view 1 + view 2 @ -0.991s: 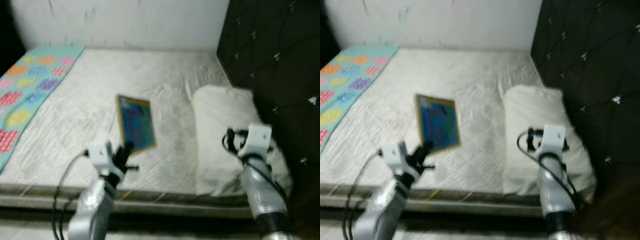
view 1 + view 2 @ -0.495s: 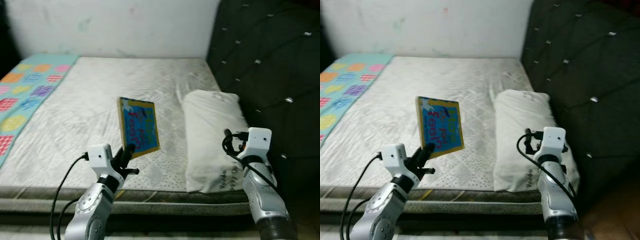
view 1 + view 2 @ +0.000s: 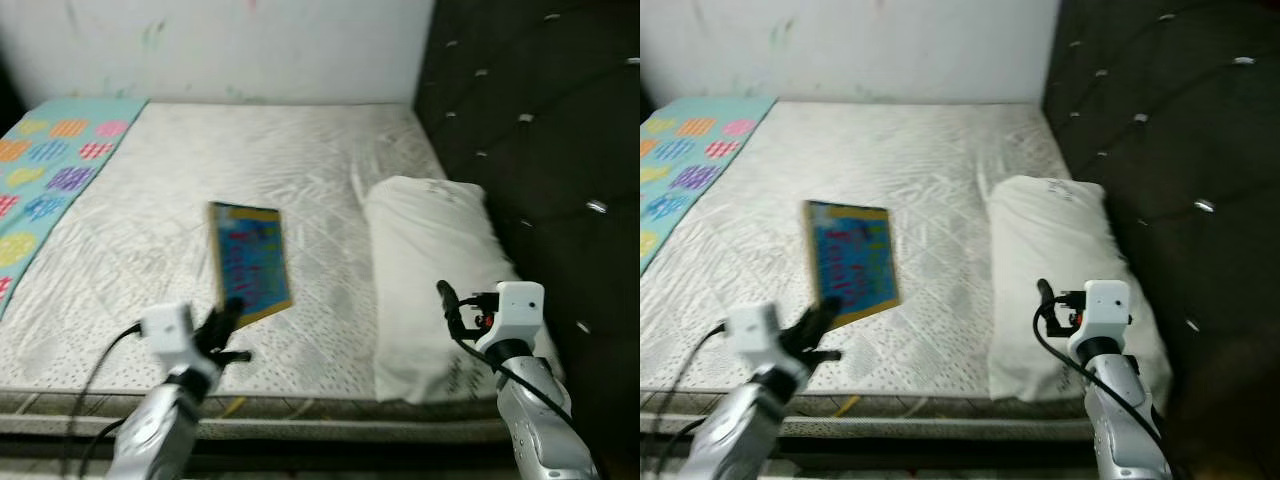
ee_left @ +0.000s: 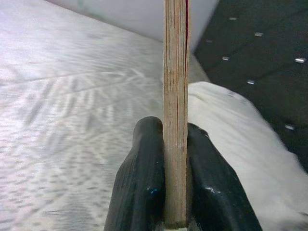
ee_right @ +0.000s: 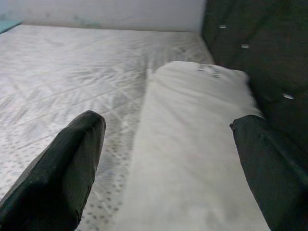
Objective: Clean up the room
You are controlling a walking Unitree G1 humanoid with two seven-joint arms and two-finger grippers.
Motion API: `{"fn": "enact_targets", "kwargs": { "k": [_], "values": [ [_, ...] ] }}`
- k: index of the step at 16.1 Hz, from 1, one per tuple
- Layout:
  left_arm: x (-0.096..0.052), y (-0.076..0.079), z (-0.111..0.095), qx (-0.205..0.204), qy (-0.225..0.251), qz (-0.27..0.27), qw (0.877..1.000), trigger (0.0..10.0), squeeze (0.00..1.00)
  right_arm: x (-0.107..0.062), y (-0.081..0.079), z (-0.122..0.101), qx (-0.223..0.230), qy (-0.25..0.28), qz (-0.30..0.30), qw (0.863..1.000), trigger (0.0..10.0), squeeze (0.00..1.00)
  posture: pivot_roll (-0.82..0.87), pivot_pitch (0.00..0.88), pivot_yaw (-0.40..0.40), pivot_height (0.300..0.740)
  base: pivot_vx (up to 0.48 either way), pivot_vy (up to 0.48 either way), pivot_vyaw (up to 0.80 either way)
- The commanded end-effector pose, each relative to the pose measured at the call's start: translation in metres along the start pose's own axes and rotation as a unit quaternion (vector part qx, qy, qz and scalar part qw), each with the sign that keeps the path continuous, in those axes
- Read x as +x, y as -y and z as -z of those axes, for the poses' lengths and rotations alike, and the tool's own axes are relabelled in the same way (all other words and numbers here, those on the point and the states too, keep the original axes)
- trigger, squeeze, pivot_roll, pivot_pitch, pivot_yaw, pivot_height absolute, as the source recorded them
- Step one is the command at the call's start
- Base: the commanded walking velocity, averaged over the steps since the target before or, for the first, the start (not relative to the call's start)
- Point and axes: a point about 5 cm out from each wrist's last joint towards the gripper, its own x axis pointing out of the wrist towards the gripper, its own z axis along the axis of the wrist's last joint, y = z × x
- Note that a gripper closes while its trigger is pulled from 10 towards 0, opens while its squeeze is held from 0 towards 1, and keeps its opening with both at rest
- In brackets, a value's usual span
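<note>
A thin blue picture book (image 3: 249, 263) with a tan edge is held upright above the front of the white mattress (image 3: 250, 170). My left gripper (image 3: 222, 322) is shut on the book's lower edge. In the left wrist view both black fingers (image 4: 139, 178) clamp the book's (image 4: 175, 96) spine edge-on. My right gripper (image 3: 446, 300) hovers open over the near end of the white pillow (image 3: 435, 260). The right wrist view shows its two fingertips (image 5: 67, 163) spread wide, with the pillow (image 5: 192, 154) between them.
A dark tufted headboard (image 3: 530, 120) runs along the right side of the bed. A teal blanket with coloured patches (image 3: 45, 165) lies along the left edge. A white wall (image 3: 220, 45) stands behind. The mattress's front edge (image 3: 300, 405) is just before me.
The camera has shifted and blurred. The book and my left gripper have moved left. My right gripper stays open over the pillow's near end.
</note>
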Motion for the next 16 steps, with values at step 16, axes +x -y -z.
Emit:
{"fn": "enact_targets", "kwargs": {
  "k": [16],
  "values": [
    [0.0011,0.0093,-0.0045,0.056,-0.025,0.034,0.998,10.0,0.00,0.0044,-0.0080,-0.0017,0.010,-0.018,-0.019,1.000,10.0,0.00,-0.04,0.000,-0.040,0.740,0.147,0.000,0.00]
  ]
}}
